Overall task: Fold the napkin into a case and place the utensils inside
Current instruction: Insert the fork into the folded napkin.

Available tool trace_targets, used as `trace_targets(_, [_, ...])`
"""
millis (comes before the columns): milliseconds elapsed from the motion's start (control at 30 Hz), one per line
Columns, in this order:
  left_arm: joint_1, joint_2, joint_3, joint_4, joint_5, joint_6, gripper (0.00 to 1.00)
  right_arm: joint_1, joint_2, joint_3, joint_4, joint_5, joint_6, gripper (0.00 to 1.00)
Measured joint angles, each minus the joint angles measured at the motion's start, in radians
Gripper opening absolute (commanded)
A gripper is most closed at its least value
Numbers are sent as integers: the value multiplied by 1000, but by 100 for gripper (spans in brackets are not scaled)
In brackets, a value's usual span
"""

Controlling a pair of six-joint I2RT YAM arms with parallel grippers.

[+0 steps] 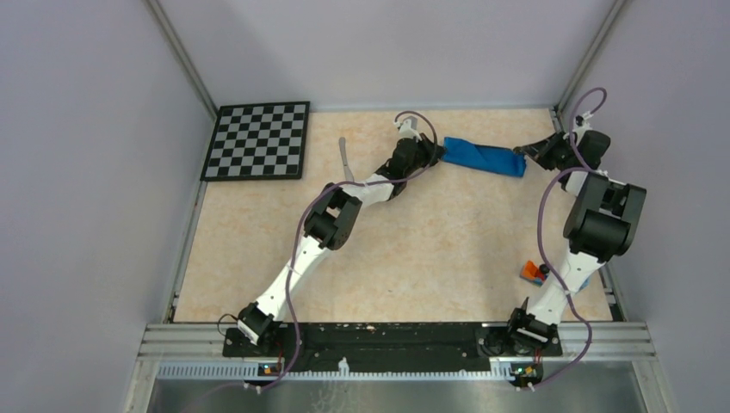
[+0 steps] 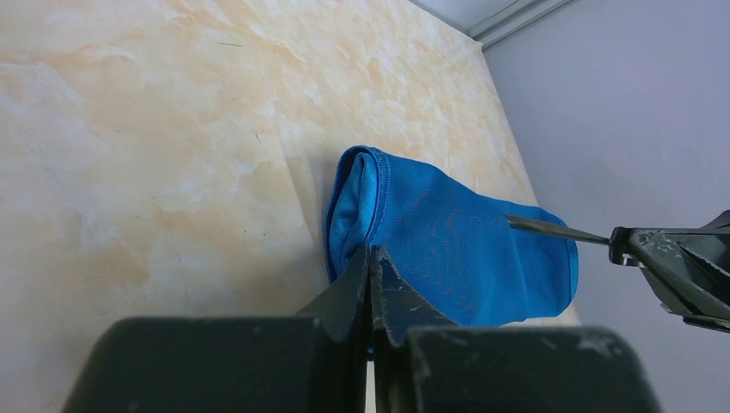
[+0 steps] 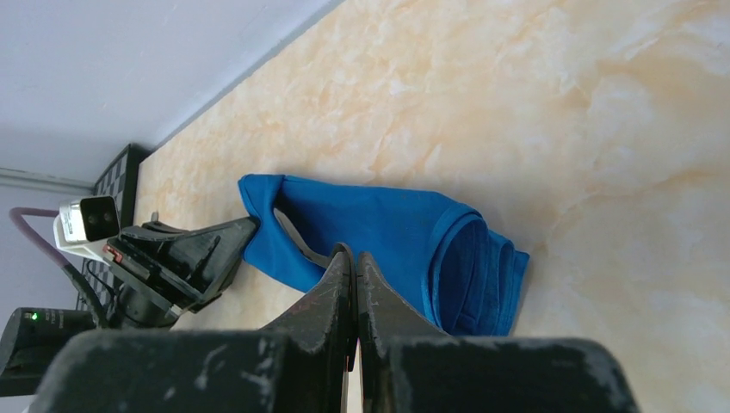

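Observation:
The bright blue napkin (image 1: 482, 157) lies folded into a narrow, layered case at the back of the table, its open rolled end showing in the right wrist view (image 3: 473, 267). My left gripper (image 2: 370, 251) is shut on the cloth's edge at the case's left end (image 1: 439, 153). My right gripper (image 3: 353, 254) sits at the case's right end (image 1: 523, 153), shut on the thin dark fork (image 2: 551, 229). The fork reaches out over the top of the blue cloth (image 3: 297, 237). The pale grey knife (image 1: 344, 159) lies on the table, left of the left arm.
A black-and-white checkerboard (image 1: 258, 140) lies at the back left corner. A small orange and blue object (image 1: 534, 272) sits by the right arm near the right edge. Walls close the table at the back and on both sides.

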Motion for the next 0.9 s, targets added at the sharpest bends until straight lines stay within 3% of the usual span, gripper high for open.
trace_targets(333, [1, 0, 0, 0, 0, 8, 3, 43, 126, 27, 72, -21, 64, 4])
trace_targets(633, [4, 0, -2, 2, 11, 43, 7, 45, 209, 81, 95, -16, 91, 24])
trace_targets(700, [4, -2, -10, 14, 17, 56, 12, 47, 209, 93, 69, -3, 69, 30])
trace_targets(900, [7, -55, -84, 21, 53, 105, 37, 55, 206, 171, -70, 71, -46, 48])
